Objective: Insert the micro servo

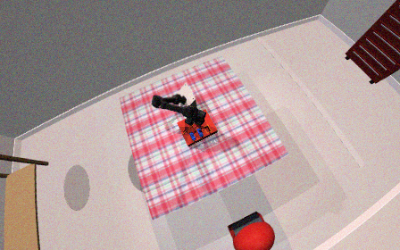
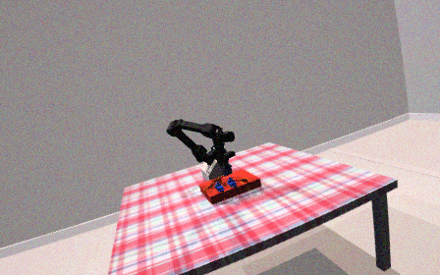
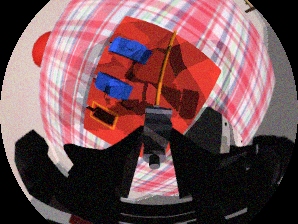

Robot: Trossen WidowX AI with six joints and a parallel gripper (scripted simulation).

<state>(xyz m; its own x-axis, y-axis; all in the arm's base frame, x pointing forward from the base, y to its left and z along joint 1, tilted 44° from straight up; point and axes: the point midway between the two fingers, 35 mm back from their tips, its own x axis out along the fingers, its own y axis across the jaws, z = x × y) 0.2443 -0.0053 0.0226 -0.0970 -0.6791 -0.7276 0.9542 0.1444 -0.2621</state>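
Observation:
My gripper [image 3: 156,129] is shut on the loose micro servo [image 3: 157,122], a dark grey block with a small round knob at its near end. Its thin orange cable [image 3: 165,70] runs away from it over the deck in the wrist view. Servo and fingers are over the near part of the red deck [image 3: 200,70] [image 1: 210,122] [image 2: 250,176]; the exact height is hard to tell. The marked pocket [image 3: 104,117], dark with an orange outline, lies left of the servo in the wrist view and is empty. In the top and exterior views the held servo is too small to make out.
Two blue servos sit in the deck beside the marked pocket, one nearer [image 3: 113,87] [image 1: 200,132] [image 2: 232,183] and one farther [image 3: 129,50] [image 1: 193,137] [image 2: 219,187]. The deck rests on a checked tablecloth [image 1: 170,187] [image 2: 162,216]. A red round seat [image 1: 254,237] stands beyond the table.

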